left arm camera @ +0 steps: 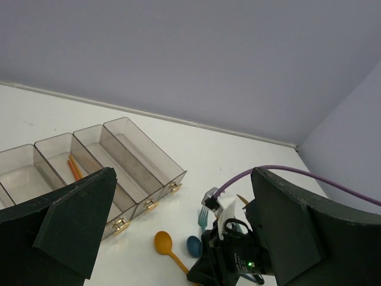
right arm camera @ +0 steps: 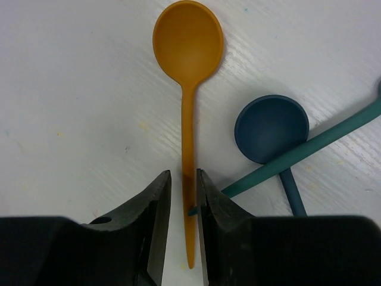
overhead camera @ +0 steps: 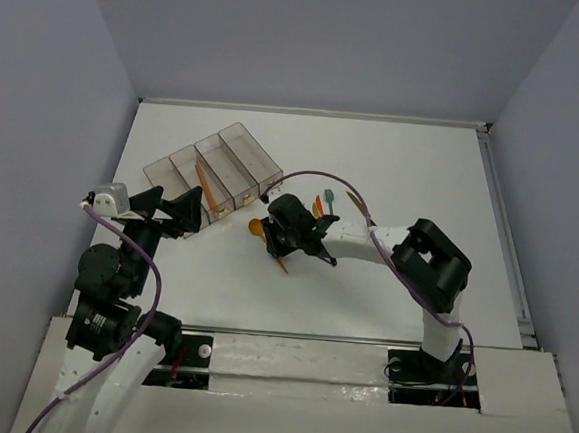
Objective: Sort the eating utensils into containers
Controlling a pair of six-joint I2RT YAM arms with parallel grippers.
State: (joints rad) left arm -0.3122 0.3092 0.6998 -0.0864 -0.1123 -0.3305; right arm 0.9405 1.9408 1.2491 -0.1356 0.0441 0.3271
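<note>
Right hand: low over the worktop, its 2 fingers almost together on either side of the orange spoon handle; a thin slit of worktop shows on 1 side, so I judge it is not clamped yet
Left hand: fingers wide apart, holding nothing, near the containers
Orange spoon: flat on the worktop, near the front ends of the containers, bowl pointing away from the right hand
Neighbours: a dark blue spoon and a teal handle just beside it; the teal tip reaches 1 finger
Containers: 4 joined bins, 1 with an orange utensil inside
Handling: probably very light, thin, stiff and smooth, so it may slip or turn
Where to hold: across the narrow middle of the handle, clear of the teal tip
</note>
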